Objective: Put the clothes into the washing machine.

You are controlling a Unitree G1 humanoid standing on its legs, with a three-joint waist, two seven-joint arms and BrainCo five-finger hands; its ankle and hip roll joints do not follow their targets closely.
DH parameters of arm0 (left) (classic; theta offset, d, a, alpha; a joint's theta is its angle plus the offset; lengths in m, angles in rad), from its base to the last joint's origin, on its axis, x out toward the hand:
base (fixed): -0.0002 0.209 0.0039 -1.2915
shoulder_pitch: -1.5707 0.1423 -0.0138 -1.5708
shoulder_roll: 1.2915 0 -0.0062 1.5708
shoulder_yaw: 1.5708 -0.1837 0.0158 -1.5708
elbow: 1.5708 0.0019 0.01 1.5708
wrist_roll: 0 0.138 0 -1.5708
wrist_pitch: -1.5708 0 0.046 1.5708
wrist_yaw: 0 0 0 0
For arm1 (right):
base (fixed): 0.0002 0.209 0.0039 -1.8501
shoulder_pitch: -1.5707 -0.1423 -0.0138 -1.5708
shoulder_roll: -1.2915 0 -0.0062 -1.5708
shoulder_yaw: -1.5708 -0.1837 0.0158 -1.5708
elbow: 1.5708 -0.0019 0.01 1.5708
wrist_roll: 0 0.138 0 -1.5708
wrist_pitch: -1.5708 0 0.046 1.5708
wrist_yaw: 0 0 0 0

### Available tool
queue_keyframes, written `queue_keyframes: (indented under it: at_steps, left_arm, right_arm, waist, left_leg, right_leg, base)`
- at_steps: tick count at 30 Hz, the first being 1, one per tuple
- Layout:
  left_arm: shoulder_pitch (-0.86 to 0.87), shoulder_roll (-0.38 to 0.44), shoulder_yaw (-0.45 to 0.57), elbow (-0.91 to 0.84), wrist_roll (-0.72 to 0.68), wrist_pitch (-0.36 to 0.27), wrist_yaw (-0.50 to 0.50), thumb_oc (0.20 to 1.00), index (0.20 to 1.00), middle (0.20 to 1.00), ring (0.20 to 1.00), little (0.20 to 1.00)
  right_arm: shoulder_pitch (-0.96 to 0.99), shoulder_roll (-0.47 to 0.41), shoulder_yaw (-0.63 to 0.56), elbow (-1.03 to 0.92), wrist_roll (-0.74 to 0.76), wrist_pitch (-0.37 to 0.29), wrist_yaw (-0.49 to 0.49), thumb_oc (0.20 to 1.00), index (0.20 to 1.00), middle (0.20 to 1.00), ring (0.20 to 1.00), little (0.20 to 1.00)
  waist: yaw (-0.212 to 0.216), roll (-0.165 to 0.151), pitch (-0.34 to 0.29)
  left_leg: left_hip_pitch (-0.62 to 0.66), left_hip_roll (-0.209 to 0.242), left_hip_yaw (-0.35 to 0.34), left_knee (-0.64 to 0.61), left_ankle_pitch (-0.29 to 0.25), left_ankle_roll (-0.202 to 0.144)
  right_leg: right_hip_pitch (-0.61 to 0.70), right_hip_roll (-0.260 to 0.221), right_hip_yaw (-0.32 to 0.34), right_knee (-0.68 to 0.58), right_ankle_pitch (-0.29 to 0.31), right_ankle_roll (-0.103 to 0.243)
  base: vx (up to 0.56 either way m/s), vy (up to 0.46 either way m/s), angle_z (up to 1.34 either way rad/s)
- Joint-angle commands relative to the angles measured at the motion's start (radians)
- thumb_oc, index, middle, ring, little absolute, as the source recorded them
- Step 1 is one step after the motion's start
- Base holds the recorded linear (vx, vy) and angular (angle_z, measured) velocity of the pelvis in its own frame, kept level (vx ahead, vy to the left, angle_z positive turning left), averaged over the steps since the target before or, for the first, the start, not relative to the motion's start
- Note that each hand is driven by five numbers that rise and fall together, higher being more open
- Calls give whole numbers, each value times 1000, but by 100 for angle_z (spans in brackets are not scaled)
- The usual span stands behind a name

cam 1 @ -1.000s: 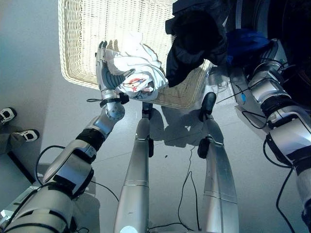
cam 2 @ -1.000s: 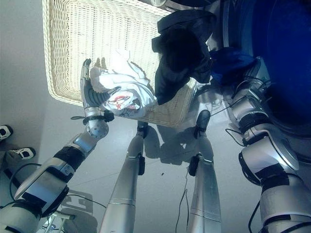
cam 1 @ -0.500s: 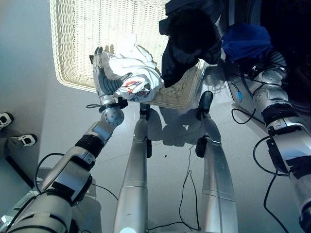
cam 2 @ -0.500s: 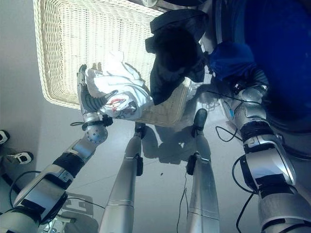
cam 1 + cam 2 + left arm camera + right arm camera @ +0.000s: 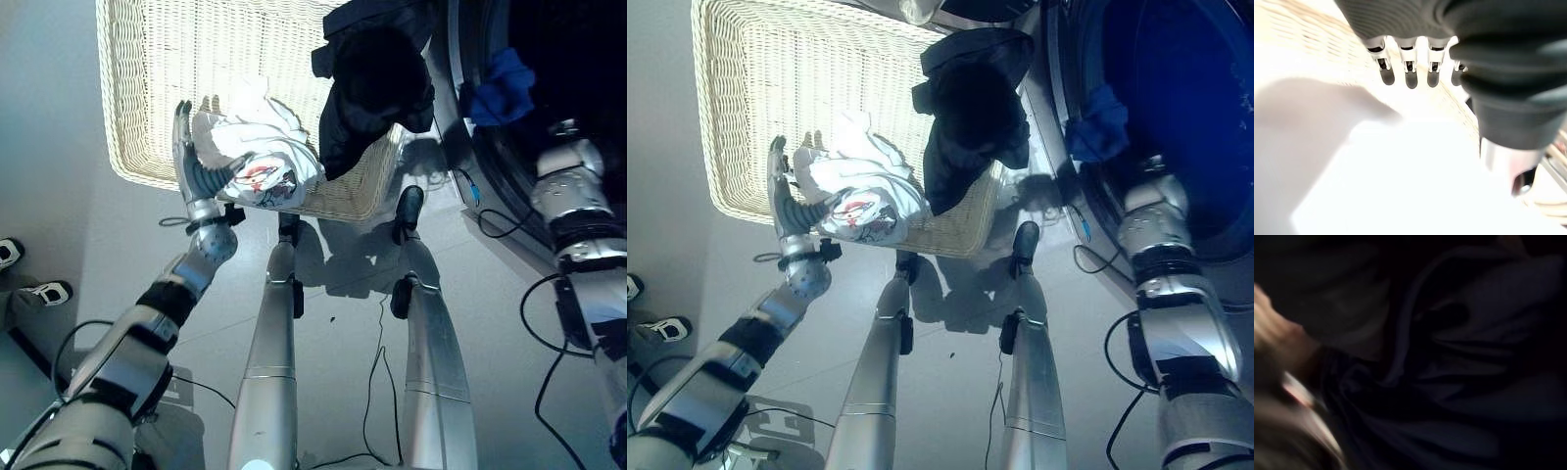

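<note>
My left hand (image 5: 196, 171) is up at the near rim of the wicker basket (image 5: 147, 88), fingers (image 5: 182, 122) stretched long and straight, thumb hooked across the front of a bundled white garment (image 5: 257, 157) that carries a red print. That bundle lies against my palm and spills away from my fingertips onto the basket's near wall, but my open hand is not holding it yet; from my left wrist, my fingers (image 5: 1409, 73) stand in a straight row with bright white cloth (image 5: 1400, 166) spread beneath them and the woven rim beyond. Past the white bundle, on the side away from my thumb, a dark garment (image 5: 970, 117) hangs draped over the basket's far corner, drooping down its outer wall and clear of my fingers. Over on my right, my arm runs into the round mouth of the washing machine (image 5: 1176, 117), and a blue garment (image 5: 1095, 122) sits at the lip of the drum just ahead of my wrist. My right hand itself is buried behind that blue cloth, so I cannot tell whether its fingers are released or grasping; my right wrist shows dark blue folds (image 5: 1459, 372) pressed close. A person's shoes (image 5: 22, 274) stand on the grey floor (image 5: 333, 264), well behind my left hand.
</note>
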Motion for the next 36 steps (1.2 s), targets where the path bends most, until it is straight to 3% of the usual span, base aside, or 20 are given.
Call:
queue_keyframes:
  at_steps: [1,5,6,7,8,9,10,11,15,17,21,26,34,35,36]
  left_arm:
    - [37,38,50,-25,23,-47,-4,1000,1000,1000,1000,1000]
    - [25,55,30,-5,10,-66,-86,1000,1000,1000,1000,1000]
    - [22,55,25,-2,10,-65,-99,1000,1000,1000,1000,1000]
    - [16,55,17,2,-5,-62,-147,1000,1000,1000,1000,1000]
    - [14,56,13,4,-11,-60,-165,1000,1000,1000,1000,1000]
    - [-3,63,-18,19,-31,-50,-258,1000,1000,1000,1000,1000]
    - [-3,63,-18,19,-31,-50,-258,1000,1000,1000,1000,1000]
    - [-13,76,-50,22,-77,-32,-371,1000,1000,1000,1000,1000]
    - [-27,103,-101,26,-103,-15,-463,1000,1000,1000,1000,1000]
    - [-47,121,-143,15,-96,9,-511,1000,1000,1000,1000,1000]
    - [-97,141,-201,11,-22,73,-557,1000,1000,1000,1000,1000]
    - [-155,158,-272,32,52,158,-581,1000,1000,1000,1000,1000]
    - [-197,153,-322,65,94,262,-606,1000,1000,1000,1000,1000]
    - [-201,150,-326,71,119,297,-617,809,809,809,809,809]
    - [-203,150,-326,72,123,309,-625,369,369,369,369,369]
  right_arm:
    - [28,-199,19,-37,-104,-62,-183,200,200,200,200,200]
    - [-8,-269,40,29,-116,-10,-182,200,200,200,200,200]
    - [-12,-273,43,41,-110,-3,-166,260,260,260,260,260]
    - [-18,-280,49,60,-105,20,-128,514,514,514,514,514]
    - [-20,-282,52,68,-107,24,-115,564,564,564,564,564]
    - [-43,-278,81,87,-139,58,-77,1000,1000,1000,1000,1000]
    - [-43,-278,81,87,-139,58,-77,1000,1000,1000,1000,1000]
    - [-64,-268,117,91,-185,106,-61,1000,1000,1000,1000,1000]
    - [-78,-254,161,122,-338,190,-71,1000,1000,1000,1000,1000]
    - [-107,-235,238,109,-581,339,-115,1000,1000,1000,1000,1000]
    - [-152,-206,362,46,-807,476,-148,1000,1000,1000,1000,1000]
    - [-170,-177,440,-30,-936,518,-196,1000,1000,1000,1000,1000]
    - [-132,-151,459,-130,-1083,522,-274,1000,1000,1000,1000,1000]
    - [-114,-148,456,-176,-1114,522,-295,1000,1000,1000,1000,1000]
    - [-105,-149,452,-197,-1122,522,-302,1000,1000,1000,1000,1000]
  waist:
    - [-37,-2,-14]
    - [-39,-9,-14]
    - [-39,-8,-14]
    - [-38,-6,-14]
    - [-37,-5,-14]
    - [-33,3,-14]
    - [-33,3,-14]
    - [-30,15,-14]
    - [-27,32,-14]
    - [-26,44,-14]
    - [-26,53,-14]
    - [-35,57,-14]
    - [-54,57,-14]
    - [-61,54,-14]
    - [-65,53,-14]
  left_leg:
    - [18,-103,35,-40,0,95]
    - [37,-106,29,-44,-2,100]
    - [39,-107,29,-44,-2,100]
    - [43,-108,28,-46,-2,100]
    - [44,-109,27,-47,-1,101]
    - [45,-116,25,-47,0,103]
    - [45,-116,25,-47,0,103]
    - [46,-124,22,-44,-2,108]
    - [54,-126,30,-45,-3,111]
    - [55,-127,38,-44,-3,113]
    - [46,-125,49,-37,-3,118]
    - [40,-121,61,-40,-3,117]
    - [30,-113,82,-37,-8,117]
    - [27,-112,87,-35,-9,117]
    - [27,-111,89,-35,-9,116]
  right_leg:
    - [32,97,-123,49,-29,56]
    - [51,101,-120,51,-37,56]
    - [54,100,-121,50,-37,57]
    - [58,99,-121,48,-38,58]
    - [59,98,-121,47,-39,58]
    - [62,94,-122,40,-38,57]
    - [62,94,-122,40,-38,57]
    - [60,94,-119,36,-38,53]
    - [65,93,-119,36,-39,52]
    - [66,94,-114,34,-41,50]
    - [59,93,-112,42,-50,47]
    - [54,94,-108,38,-55,49]
    - [42,96,-100,40,-59,53]
    - [38,99,-96,40,-58,53]
    - [38,101,-94,39,-58,54]
  base:
    - [0,0,0]
    - [4,7,-2]
    - [11,14,-3]
    - [0,0,0]
    - [0,0,0]
    - [0,0,0]
    - [0,0,0]
    - [0,0,0]
    - [14,43,2]
    - [1,59,-3]
    - [-8,22,-4]
    - [0,0,0]
    - [-4,7,-1]
    - [0,0,0]
    - [0,0,0]
